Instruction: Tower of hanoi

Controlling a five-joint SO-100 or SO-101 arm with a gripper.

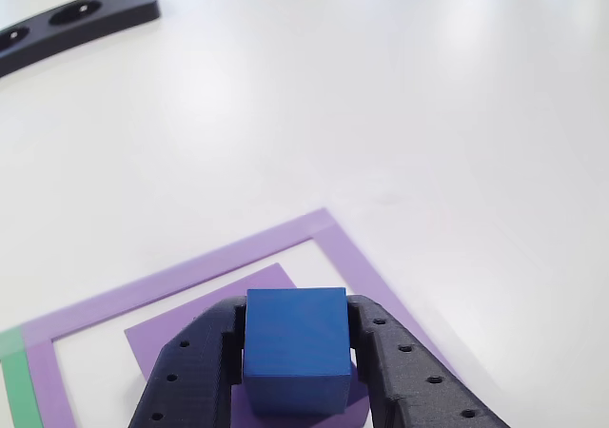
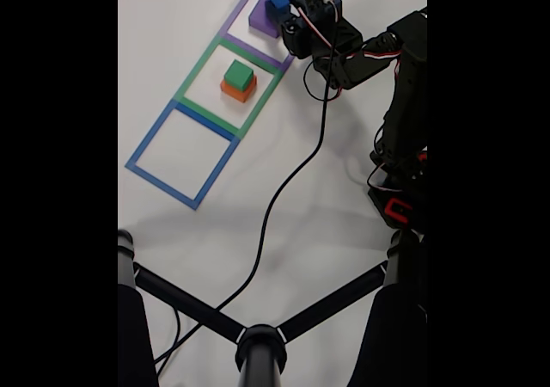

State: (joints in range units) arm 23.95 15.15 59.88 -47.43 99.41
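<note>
Other view. The claw [image 1: 295, 371] pinches the blue cube [image 1: 295, 347], 1 black finger against each side face. The cube sits directly over the purple block [image 1: 205, 319], which lies inside the purple tape outline [image 1: 190, 276] on the white surface [image 1: 381, 114]. Whether the cube already rests on the purple block or hangs just above it cannot be told from this angle. A short green tape strip [image 1: 17, 380] meets the purple outline at the lower left. A black bar with round holes [image 1: 76, 17] lies at the far upper left, well apart from the work.

Step in hand, as judged: either setting the blue cube onto the purple block or lifting it off.
1. Keep the cube's faces square to the block beneath it.
2. If placing, lower until the cube bears fully on the block, then spread the fingers evenly so neither side drags it.
3. If lifting, rise straight up before any sideways travel, so the purple block is not shifted.

Fixed view. The claw [image 2: 284, 13] holds the blue cube [image 2: 278, 7] over the purple block [image 2: 260, 17] in the purple outline [image 2: 234, 33]. In the adjoining green outline [image 2: 206, 60], the green block [image 2: 238, 76] is stacked on the orange block [image 2: 238, 91]. The blue outline [image 2: 155, 142] comes next in the row. A black cable [image 2: 284, 189] runs from the arm across the surface.

Markings. No brand, label or legible writing is visible in either view.
</note>
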